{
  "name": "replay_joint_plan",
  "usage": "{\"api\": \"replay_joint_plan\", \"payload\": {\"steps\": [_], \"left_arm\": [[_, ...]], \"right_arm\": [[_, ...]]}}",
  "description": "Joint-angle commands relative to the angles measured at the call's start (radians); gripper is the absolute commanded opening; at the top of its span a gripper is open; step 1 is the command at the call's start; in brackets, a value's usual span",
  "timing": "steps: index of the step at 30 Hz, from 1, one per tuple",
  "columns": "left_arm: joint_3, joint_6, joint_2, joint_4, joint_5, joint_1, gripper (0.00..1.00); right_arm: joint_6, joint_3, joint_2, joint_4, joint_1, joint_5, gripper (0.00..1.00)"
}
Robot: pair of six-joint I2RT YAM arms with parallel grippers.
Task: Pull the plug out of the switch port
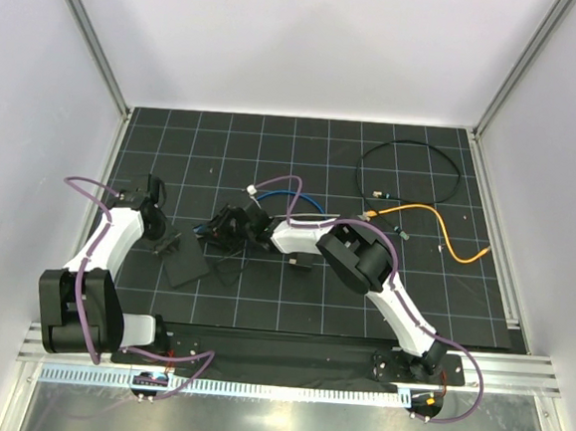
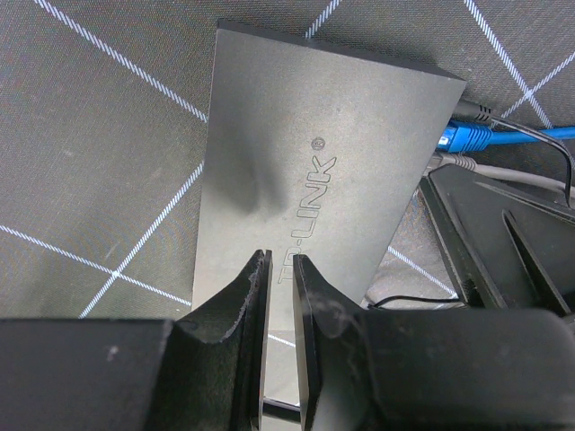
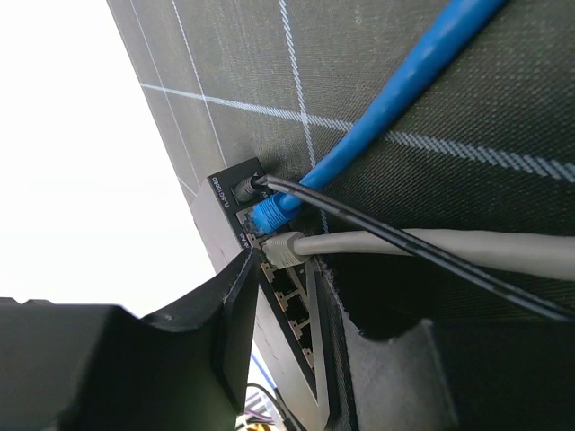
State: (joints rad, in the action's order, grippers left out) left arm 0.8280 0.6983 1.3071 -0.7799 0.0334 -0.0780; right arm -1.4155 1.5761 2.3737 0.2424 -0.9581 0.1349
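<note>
Right gripper, black jaws apart, straddles the small rigid grey plug in the flat matte-black switch near the mat's left side, while the left gripper, fingers all but together and empty, seems to pin that light, slide-prone box: grasp the plug body, not its limp grey cable.

The switch is a flat, matte-black box lying face up on the gridded black mat, left of the middle and set at a slant to the grid lines. Its top bears a pressed-in TP-LINK name. A row of sockets runs along one narrow edge. Near one end of that row, a blue plug and a grey plug sit side by side, both fully seated, their cables leading away across the mat. The sockets further along are empty.
</note>
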Motion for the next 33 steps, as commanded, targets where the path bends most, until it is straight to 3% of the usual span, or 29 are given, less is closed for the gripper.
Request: {"api": "replay_joint_plan", "payload": {"steps": [1,19,21,22,30,33], "left_arm": [[0.008,-0.01,-0.011,0.014,0.003,0.003,0.2],[0.011,-0.014,-0.008,0.016,-0.013,0.004,0.19],[0.01,-0.011,-0.012,0.016,-0.01,0.006,0.19],[0.011,-0.01,-0.012,0.014,-0.009,0.006,0.19],[0.019,0.004,0.003,-0.008,0.022,0.012,0.19],[0.005,0.035,0.001,-0.024,0.065,0.012,0.16]], "right_arm": [[-0.029,-0.024,0.01,-0.023,0.009,-0.063,0.36],[0.085,0.056,0.047,-0.152,0.002,-0.058,0.39],[0.096,0.073,0.051,-0.187,0.001,-0.066,0.36],[0.096,0.076,0.056,-0.196,-0.001,-0.073,0.28],[0.122,0.127,0.09,-0.227,0.002,-0.081,0.05],[0.127,0.111,0.081,-0.204,0.002,-0.089,0.01]]}}
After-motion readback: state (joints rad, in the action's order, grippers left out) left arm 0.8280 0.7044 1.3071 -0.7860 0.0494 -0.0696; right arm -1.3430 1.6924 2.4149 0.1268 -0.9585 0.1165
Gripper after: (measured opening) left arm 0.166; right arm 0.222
